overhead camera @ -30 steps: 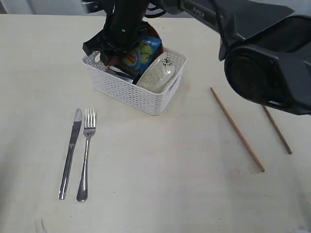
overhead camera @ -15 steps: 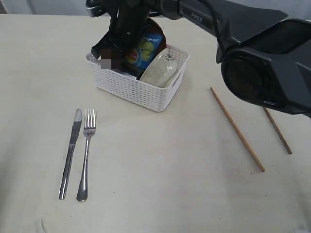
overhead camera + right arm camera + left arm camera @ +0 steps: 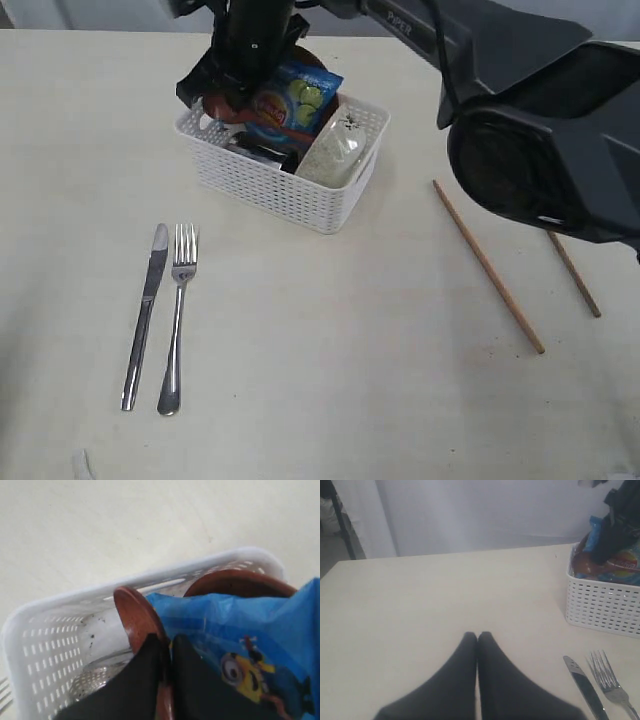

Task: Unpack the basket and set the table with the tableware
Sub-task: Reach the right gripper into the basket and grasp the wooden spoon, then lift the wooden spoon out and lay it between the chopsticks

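Table (image 3: 330, 400) fills the exterior view, pale and wide. Right arm (image 3: 540, 120) reaches across it to the basket (image 3: 285, 190) at the far middle. Blue chip bag (image 3: 298, 98) stands up out of the basket. Off-white packet (image 3: 335, 150) leans at the basket's right end. Two chopsticks (image 3: 488, 265) lie on the table right of the basket, well apart from each other. Knife (image 3: 145, 315) and fork (image 3: 177, 315) lie side by side, nearer and to the left.

Exterior hides the grip; I get it from the right wrist view. Round brown plate (image 3: 239, 584) stands behind the bag. Right claw (image 3: 167, 642) is pinched nearly closed on the reddish-brown spoon (image 3: 136, 620), beside the bag. Steel cup (image 3: 95, 685) shows low in the basket.

Only the left wrist view shows the left claw (image 3: 477, 637): tips pressed together, holding nothing, over bare table well short of the basket.
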{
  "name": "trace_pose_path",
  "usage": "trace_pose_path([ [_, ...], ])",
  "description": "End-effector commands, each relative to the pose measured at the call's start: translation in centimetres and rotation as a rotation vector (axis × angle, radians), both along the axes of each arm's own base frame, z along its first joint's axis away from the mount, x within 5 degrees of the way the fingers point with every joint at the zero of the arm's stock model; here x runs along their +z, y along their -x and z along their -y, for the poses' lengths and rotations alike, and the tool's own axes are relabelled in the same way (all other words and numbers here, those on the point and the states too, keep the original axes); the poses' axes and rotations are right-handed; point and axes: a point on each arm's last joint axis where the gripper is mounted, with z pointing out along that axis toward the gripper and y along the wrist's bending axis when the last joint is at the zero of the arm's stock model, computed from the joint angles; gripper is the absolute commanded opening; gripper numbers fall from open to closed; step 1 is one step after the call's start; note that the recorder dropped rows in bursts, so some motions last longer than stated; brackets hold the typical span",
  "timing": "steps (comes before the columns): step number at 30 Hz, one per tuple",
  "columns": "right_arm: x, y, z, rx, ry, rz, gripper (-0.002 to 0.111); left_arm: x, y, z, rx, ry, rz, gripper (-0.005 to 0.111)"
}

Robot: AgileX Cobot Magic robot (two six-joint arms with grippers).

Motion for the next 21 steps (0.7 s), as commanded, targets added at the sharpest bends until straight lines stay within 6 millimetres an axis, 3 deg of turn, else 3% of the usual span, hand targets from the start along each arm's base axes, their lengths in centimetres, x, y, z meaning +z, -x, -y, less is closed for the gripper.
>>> trace_pose_path([
  [1, 2.5, 0.4, -0.1, -0.005, -0.021, 0.046, -0.001, 0.0, 0.0, 0.1, -0.008, 0.004, 0.006, 0.0],
  [6, 5.5, 1.3, 0.4, -0.001, -0.052, 0.061, -0.001, 0.0, 0.0, 0.1, -0.008, 0.012, 0.005, 0.0],
  [13, 11.5, 2.7, 1.6, -0.002, -0.129, 0.152, -0.001, 0.0, 0.0, 0.1, -0.008, 0.012, 0.005, 0.0],
  [21, 18.7, 4.9, 4.8, -0.078, -0.162, 0.266, -0.001, 0.0, 0.0, 0.1, -0.008, 0.012, 0.005, 0.0],
])
